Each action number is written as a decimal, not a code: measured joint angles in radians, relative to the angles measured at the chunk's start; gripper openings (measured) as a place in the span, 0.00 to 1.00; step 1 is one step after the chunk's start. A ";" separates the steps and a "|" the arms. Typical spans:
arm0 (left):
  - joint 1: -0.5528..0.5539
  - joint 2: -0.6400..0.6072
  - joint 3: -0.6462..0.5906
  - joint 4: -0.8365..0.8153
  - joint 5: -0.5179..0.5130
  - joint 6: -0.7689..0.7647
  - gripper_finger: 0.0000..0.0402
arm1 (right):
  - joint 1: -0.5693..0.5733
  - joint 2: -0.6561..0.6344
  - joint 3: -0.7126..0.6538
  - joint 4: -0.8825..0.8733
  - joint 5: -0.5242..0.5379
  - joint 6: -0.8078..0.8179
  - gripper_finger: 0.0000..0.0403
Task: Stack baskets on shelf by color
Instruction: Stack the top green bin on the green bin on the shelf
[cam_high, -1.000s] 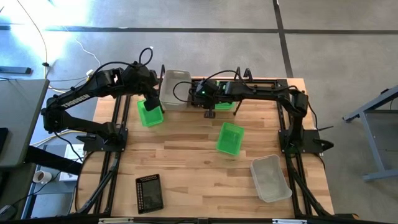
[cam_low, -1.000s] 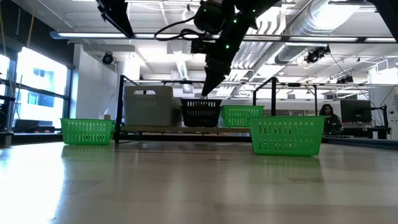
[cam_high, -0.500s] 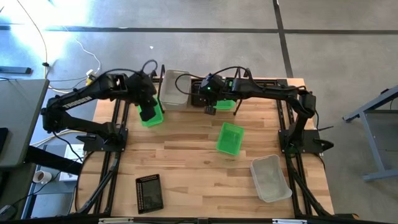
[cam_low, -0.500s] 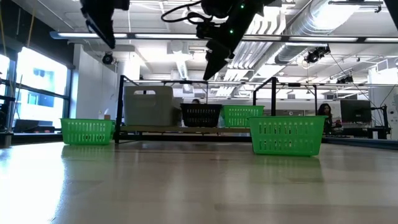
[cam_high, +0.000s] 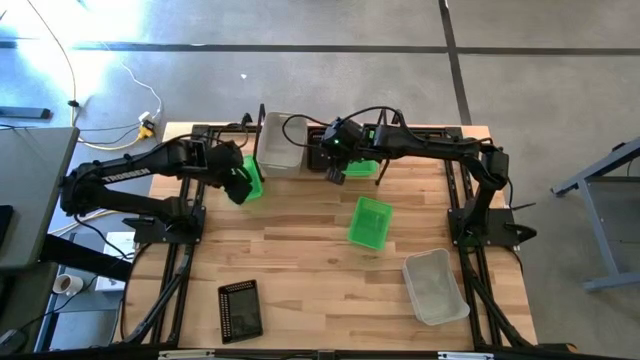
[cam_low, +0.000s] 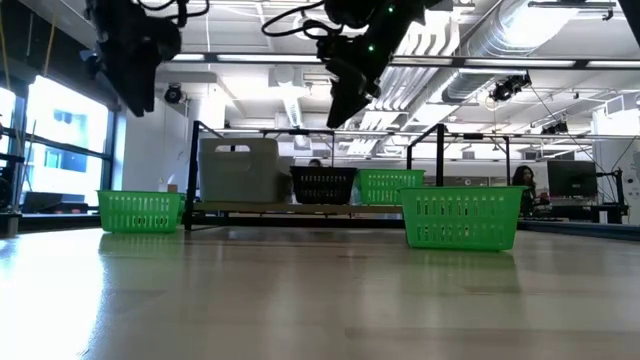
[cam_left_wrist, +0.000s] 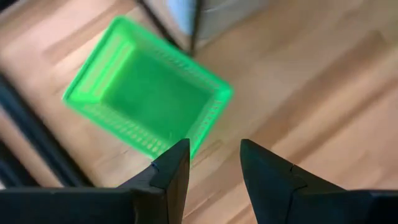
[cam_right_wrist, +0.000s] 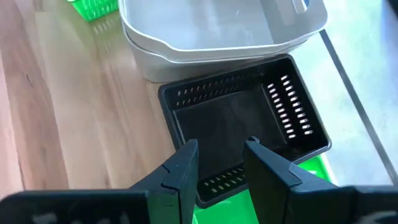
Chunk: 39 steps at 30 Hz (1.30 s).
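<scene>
My left gripper (cam_left_wrist: 214, 158) hangs open over the table's far left. A green basket (cam_left_wrist: 146, 102) stands on the wood just beyond its fingertips and is half covered by that gripper (cam_high: 238, 188) in the high view. My right gripper (cam_right_wrist: 219, 160) is open above a black basket (cam_right_wrist: 242, 127) that stands on the shelf (cam_low: 270, 208), well clear of it in the low view (cam_low: 340, 105). Beside the black basket on the shelf are whitish-grey baskets (cam_right_wrist: 217, 31) and another green basket (cam_high: 364, 166).
On the table stand a green basket (cam_high: 370, 222) at mid-right, a translucent basket (cam_high: 435, 287) near the right front, and a black basket (cam_high: 238, 310) near the left front. Bare wood lies in the middle between them. A person (cam_low: 523, 185) sits far behind the table.
My left gripper has come down and toward the table's near-left side, rolling as it went, and now stands over the green basket at the far left. My right gripper has risen from just above the black basket on the shelf. No basket has moved.
</scene>
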 joint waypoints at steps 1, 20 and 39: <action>0.000 -0.003 -0.011 0.000 -0.016 -0.039 0.33 | 0.002 0.000 0.000 -0.002 -0.001 0.006 0.28; 0.184 -0.007 -0.262 0.103 -0.159 -0.312 0.33 | 0.095 0.000 0.000 -0.039 0.006 -0.073 0.28; 0.309 0.160 -0.317 0.228 -0.171 -0.501 0.33 | 0.071 0.000 0.000 -0.039 0.032 -0.176 0.28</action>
